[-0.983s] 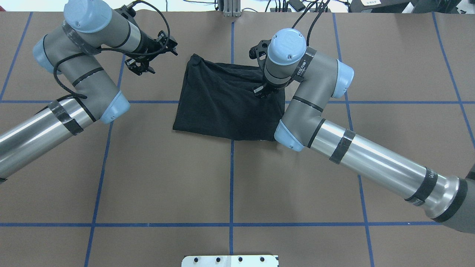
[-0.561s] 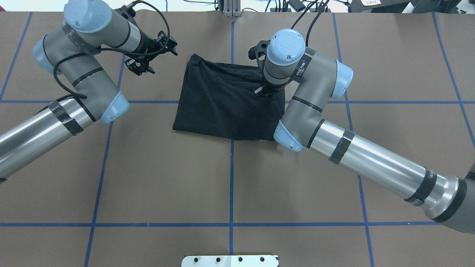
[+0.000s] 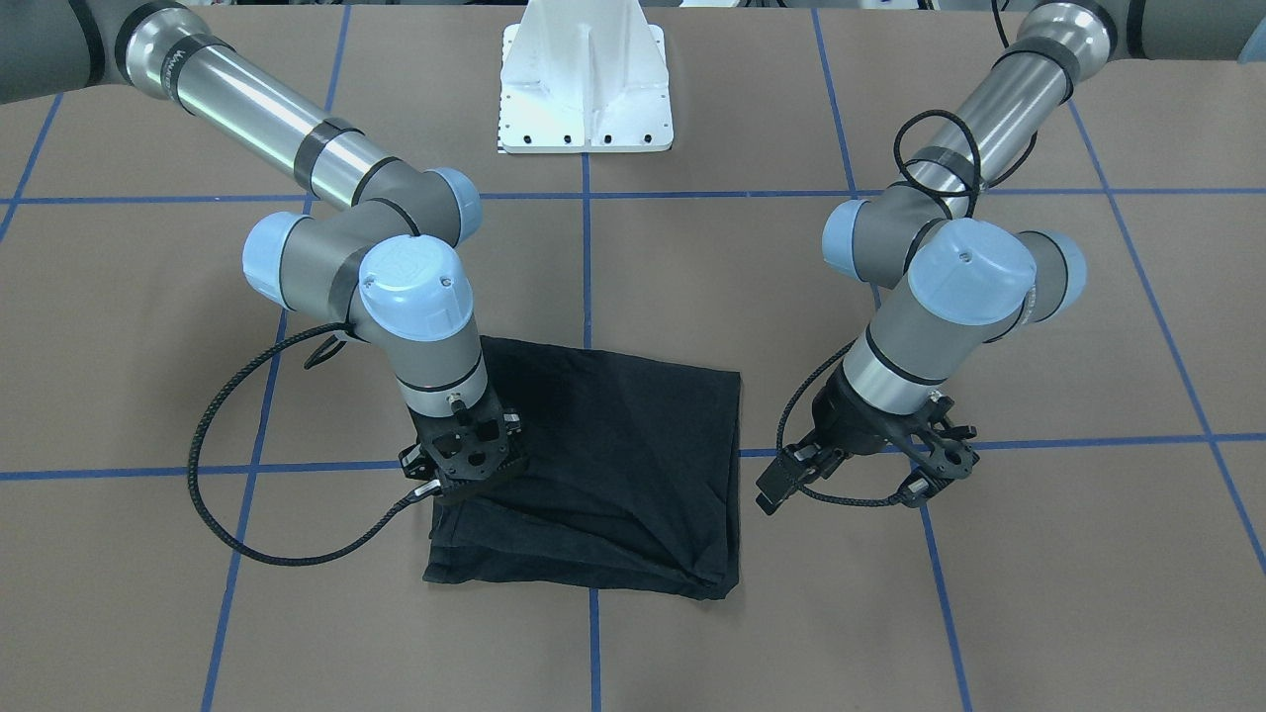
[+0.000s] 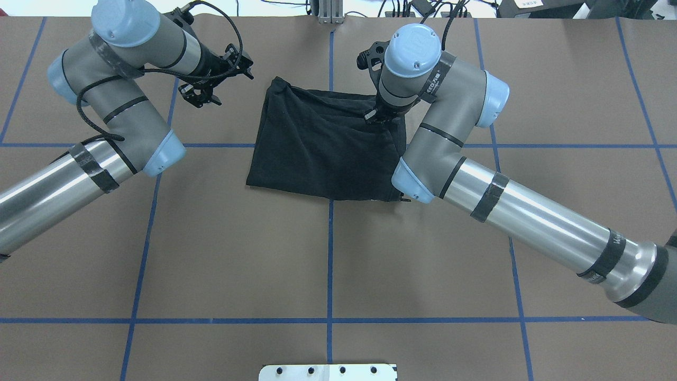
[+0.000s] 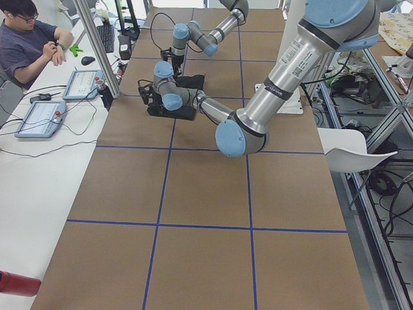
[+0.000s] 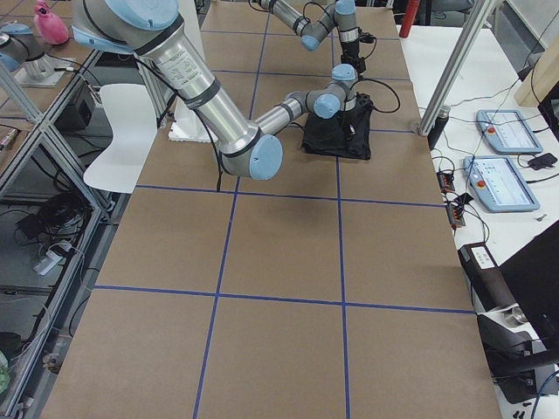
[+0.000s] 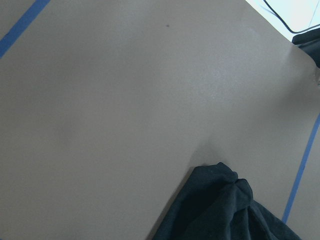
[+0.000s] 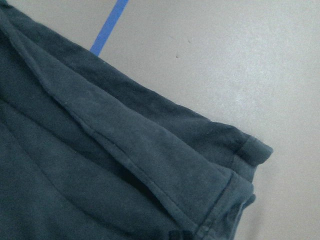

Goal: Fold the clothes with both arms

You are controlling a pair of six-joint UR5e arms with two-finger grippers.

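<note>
The black T-shirt lies folded into a rough rectangle at the table's middle, plain side up, with no logo showing. My right gripper points down over the shirt's far right part, near its corner; its fingers are closed. In the front view the right gripper is low over the shirt. The right wrist view shows the shirt's layered corner. My left gripper is open and empty, off the shirt's far left corner. The left wrist view shows that corner.
The brown table is marked with blue tape lines. The white base plate stands at the robot's side. An operator sits past the far edge, with tablets on a white bench.
My right arm's wrist and gripper have moved toward the table's far side, over the shirt's far right corner. The shirt has kept its shape. The left arm has not moved.
</note>
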